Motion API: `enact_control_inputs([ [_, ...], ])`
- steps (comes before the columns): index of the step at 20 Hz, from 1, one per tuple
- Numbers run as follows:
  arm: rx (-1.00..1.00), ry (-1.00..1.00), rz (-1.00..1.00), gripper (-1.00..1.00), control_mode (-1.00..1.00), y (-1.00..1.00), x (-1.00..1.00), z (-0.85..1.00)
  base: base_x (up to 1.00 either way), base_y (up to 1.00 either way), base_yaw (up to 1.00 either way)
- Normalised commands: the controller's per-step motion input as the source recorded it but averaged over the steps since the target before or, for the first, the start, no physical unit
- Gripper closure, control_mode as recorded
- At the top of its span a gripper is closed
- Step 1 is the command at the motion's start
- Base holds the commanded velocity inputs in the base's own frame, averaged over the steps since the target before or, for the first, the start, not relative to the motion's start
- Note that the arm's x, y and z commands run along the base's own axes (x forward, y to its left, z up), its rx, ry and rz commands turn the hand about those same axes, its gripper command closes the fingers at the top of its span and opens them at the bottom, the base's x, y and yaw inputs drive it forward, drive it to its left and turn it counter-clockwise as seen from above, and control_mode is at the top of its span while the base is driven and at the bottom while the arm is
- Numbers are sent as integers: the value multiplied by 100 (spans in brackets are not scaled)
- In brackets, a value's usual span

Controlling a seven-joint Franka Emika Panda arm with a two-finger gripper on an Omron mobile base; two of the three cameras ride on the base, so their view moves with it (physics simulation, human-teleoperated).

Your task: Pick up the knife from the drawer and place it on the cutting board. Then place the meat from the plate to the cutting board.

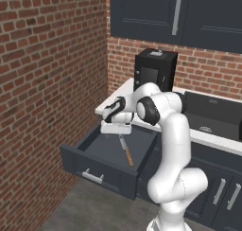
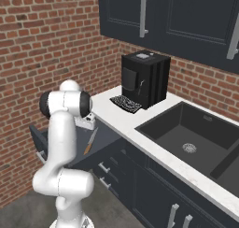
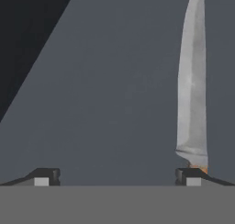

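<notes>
Kitchen scene, rendered: a white robot arm bends down over an open drawer (image 1: 97, 154) that juts out from dark navy cabinets below a pale counter (image 2: 121, 117), beside a brick wall. The knife (image 1: 125, 151) lies flat on the drawer floor, grey blade pointing back toward the cabinet and orange-brown handle toward the drawer front. The gripper (image 1: 116, 128) hangs just above the blade end of the knife, its fingers spread fully wide and holding nothing.

From the hand camera, the blade (image 3: 193, 85) runs up the right side of the picture and the start of the handle sits right at the right fingertip (image 3: 189, 175), while the left fingertip (image 3: 45, 176) stands well apart over bare drawer floor. So the knife looks off-centre between the jaws rather than midway.

The step in hand appears to be the pick of the knife. To do it well, the hand probably needs to shift sideways until the knife lies midway between the fingertips, and slide along toward the wooden handle, which is thicker and likely grips better than the thin blade. Then descend straight, close across the handle's width, and lift clear of the drawer walls

A black coffee machine (image 2: 144, 78) stands on the counter, next to a dark sink (image 2: 186, 138)
</notes>
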Motion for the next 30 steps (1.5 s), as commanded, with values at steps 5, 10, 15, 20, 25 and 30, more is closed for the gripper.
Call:
enact_control_inputs([
  [5, -1, 0, 4, -100, -100, 0, -4, -22, 0, 0, 0],
  [10, -1, 0, 7, -100, -100, -4, -9, -7, 0, 0, 0],
  [15, 0, 0, 5, -100, -100, -16, -10, 0, 0, 0, 0],
  [20, -1, 0, 5, -100, -100, -18, -30, 0, 0, 0, 0],
  [25, -1, 0, 3, -100, -100, -21, -22, -1, 0, 0, 0],
  [30, 0, 0, 3, -100, -100, -24, -1, -10, 0, 0, 0],
])
